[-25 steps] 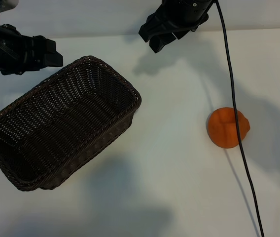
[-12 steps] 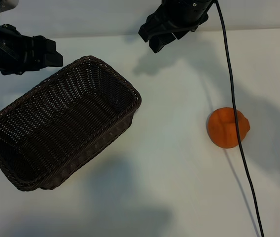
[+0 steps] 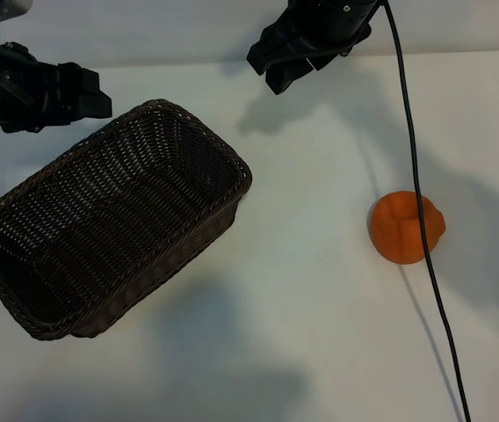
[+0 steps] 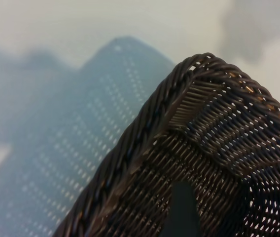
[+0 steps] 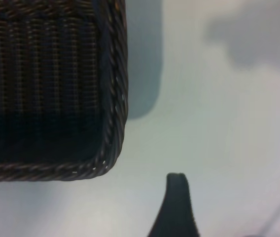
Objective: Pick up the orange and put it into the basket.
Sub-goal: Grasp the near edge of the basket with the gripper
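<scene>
White tabletop (image 3: pixel 320 334): small matte orange ball (image 3: pixel 405 227) unpicked, well apart from dark woven wicker basket (image 3: pixel 188 123). Right gripper (image 3: pixel 278 66) and left gripper (image 3: pixel 78 97) wide open, empty. Next, probably: reach for basket rim.

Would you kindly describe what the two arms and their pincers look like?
Both arms are matte black and blocky. The left pincer ends in chunky angular housing; the right pincer looks similar, and a thin black cable trails from its arm across the table. No markings are visible.

I have the left gripper (image 3: pixel 91 97) parked wide at the table's far left edge, the right gripper (image 3: pixel 271 70) likewise spread near the far edge's middle.
</scene>
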Robot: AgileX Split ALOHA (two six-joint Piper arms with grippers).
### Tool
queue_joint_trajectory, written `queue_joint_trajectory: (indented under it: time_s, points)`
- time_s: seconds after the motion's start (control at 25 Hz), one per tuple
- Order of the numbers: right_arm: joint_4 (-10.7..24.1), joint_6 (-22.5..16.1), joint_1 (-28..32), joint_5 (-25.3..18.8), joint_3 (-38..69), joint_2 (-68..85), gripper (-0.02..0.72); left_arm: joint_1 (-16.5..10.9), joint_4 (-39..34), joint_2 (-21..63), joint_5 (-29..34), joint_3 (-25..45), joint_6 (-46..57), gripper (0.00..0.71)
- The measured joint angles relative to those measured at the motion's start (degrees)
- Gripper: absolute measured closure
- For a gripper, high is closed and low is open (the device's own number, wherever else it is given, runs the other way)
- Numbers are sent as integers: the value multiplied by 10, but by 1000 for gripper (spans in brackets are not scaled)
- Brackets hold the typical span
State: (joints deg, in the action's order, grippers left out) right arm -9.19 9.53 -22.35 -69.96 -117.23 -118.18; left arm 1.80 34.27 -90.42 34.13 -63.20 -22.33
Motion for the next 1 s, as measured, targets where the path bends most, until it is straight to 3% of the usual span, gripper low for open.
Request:
queue_joint_trajectory:
  time_s: [0.44, 0.72, 0.88, 1.0]
  points:
    - [-7, -1, 0, 3, 0, 0, 143, 0, -22, 6, 35, 0, 35, 122]
    - [-7, 0, 0, 8, 0, 0, 143, 0, -182, 90, 71, 28, 228, 122]
    - [-3, 0, 0, 8, 0, 0, 143, 0, -302, 159, 93, 86, 377, 122]
    - [8, 0, 0, 10, 0, 0, 143, 0, -343, 204, 103, 136, 451, 122]
